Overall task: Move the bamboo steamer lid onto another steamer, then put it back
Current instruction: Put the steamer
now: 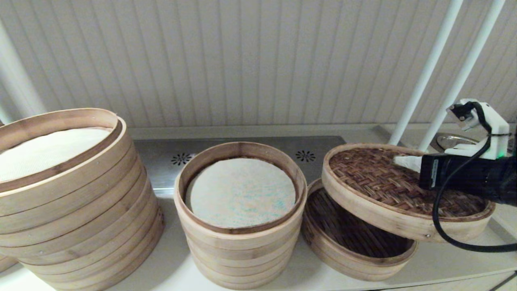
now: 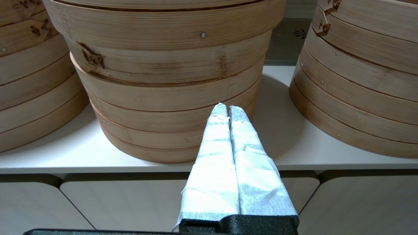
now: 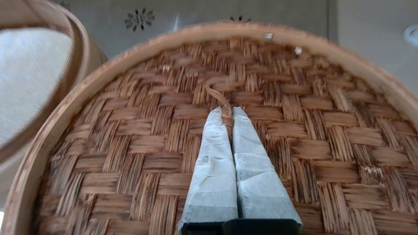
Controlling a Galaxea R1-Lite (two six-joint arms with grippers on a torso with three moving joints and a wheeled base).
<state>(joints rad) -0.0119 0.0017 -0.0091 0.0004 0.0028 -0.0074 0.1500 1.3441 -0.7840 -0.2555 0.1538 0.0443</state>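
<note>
The bamboo steamer lid (image 1: 387,182), with its brown woven top and pale rim, hangs tilted over the low basket with the dark slatted floor (image 1: 347,230); its left edge is lower. My right gripper (image 1: 398,161) reaches in from the right and is shut on the lid's thin bamboo loop handle (image 3: 217,93) at the middle of the weave (image 3: 130,130). Left of the lid stands the other steamer (image 1: 240,238), uncovered, showing its green-flecked liner (image 1: 242,192). My left gripper (image 2: 227,109) is shut on nothing, parked low in front of the counter edge.
A much wider bamboo stack (image 1: 72,210) with a plain white liner fills the left. A steel panel with vent holes (image 1: 181,159) lies behind the steamers. Two white poles (image 1: 428,72) rise at the back right. Bamboo stacks (image 2: 169,81) stand before the left gripper.
</note>
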